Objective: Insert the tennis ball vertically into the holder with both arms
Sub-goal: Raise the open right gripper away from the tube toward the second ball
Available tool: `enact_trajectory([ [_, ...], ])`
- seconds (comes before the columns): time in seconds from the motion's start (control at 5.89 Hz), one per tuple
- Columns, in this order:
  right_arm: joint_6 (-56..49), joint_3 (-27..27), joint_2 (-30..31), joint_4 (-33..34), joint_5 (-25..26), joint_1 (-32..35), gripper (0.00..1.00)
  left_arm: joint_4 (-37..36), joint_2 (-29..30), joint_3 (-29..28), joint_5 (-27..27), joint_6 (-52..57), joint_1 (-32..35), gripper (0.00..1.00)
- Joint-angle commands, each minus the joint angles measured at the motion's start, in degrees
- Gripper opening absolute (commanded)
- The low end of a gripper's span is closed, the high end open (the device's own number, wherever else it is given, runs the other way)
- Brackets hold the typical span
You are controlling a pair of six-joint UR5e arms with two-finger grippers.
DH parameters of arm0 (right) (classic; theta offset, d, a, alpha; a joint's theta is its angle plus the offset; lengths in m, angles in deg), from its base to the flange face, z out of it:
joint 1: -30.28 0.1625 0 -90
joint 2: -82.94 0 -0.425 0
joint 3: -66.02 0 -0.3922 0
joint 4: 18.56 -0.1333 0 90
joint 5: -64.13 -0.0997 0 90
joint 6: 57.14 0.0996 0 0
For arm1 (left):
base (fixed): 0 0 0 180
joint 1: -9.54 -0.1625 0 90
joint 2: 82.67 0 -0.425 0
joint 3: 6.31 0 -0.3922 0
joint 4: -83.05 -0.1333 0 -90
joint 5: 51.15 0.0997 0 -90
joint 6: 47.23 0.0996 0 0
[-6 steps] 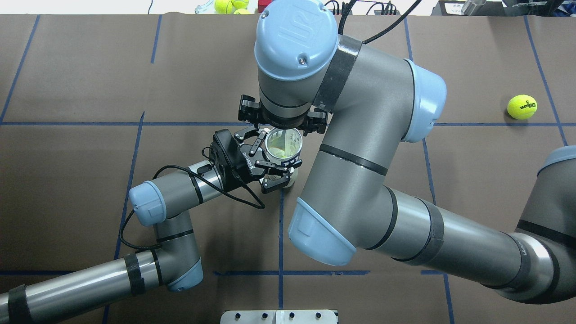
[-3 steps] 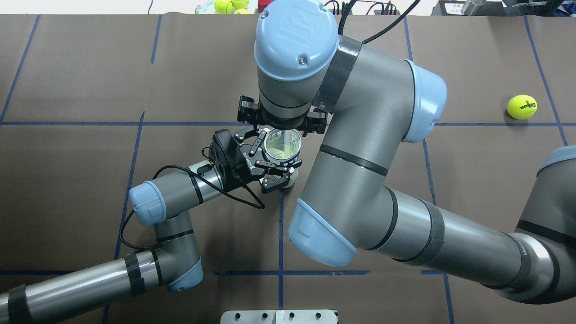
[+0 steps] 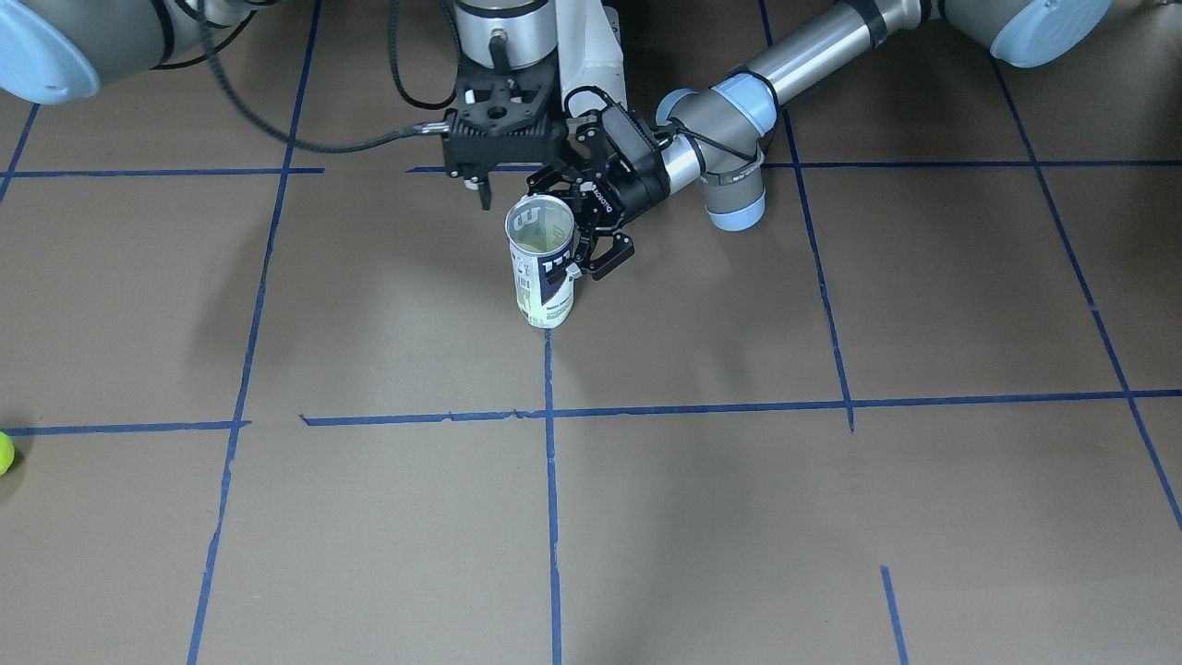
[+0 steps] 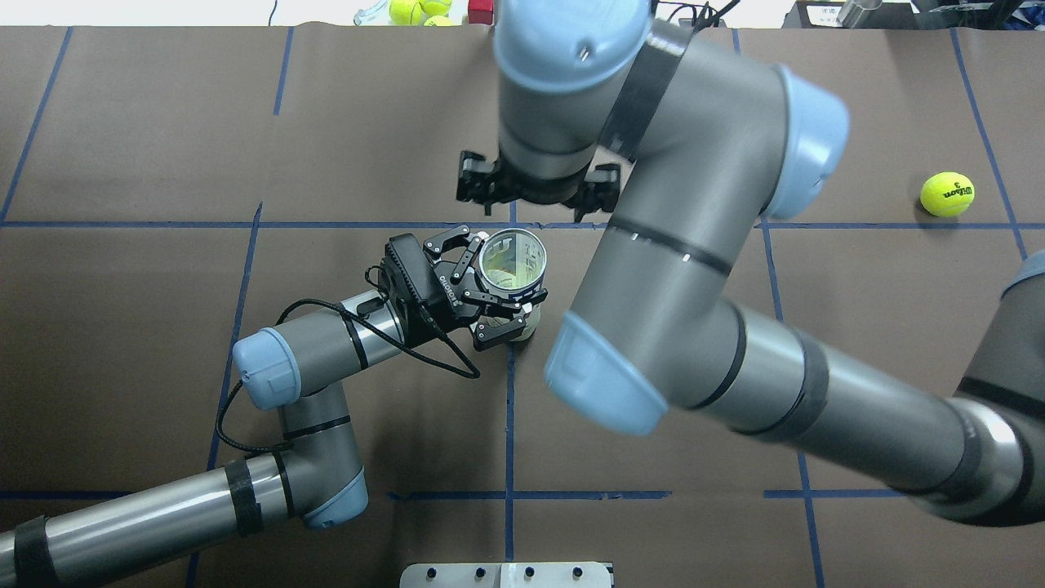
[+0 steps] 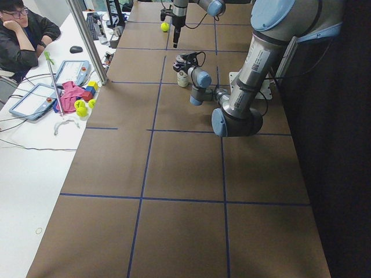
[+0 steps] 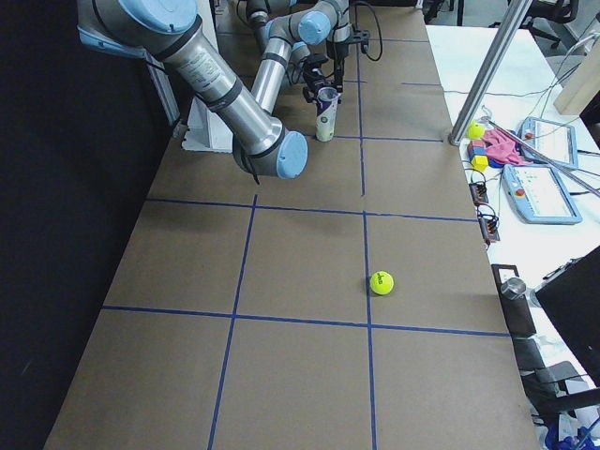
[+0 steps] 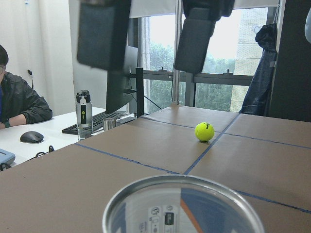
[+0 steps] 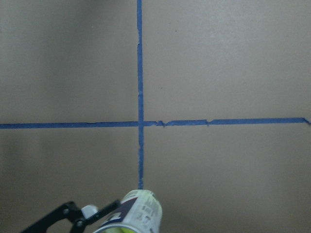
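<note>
Two pincers: we see the left pincer (image 4: 502, 273) grasping the upright holder (image 3: 543, 277); the right pincer (image 7: 150, 34) hangs released above it.

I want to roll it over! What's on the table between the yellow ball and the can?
Just bare table and blue tape lines between ball and can, shown in the left wrist view.
</note>
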Motion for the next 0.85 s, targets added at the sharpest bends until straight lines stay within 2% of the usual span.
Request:
enact_trajectory([
  [0.0,-12.5,-3.2,7.7,-0.2,-2.6,5.9,0.99,0.0,0.0,0.0,0.0,0.0,-0.1,0.9],
  [0.34,-27.3,-4.0,14.5,-0.3,-3.3,12.4,0.99,0.1,-0.1,0.0,0.0,0.0,-0.1,0.9],
  [0.68,-44.6,-3.8,22.3,-0.3,-9.6,22.6,0.99,0.1,-0.1,-0.1,0.0,0.0,-0.1,0.9],
])
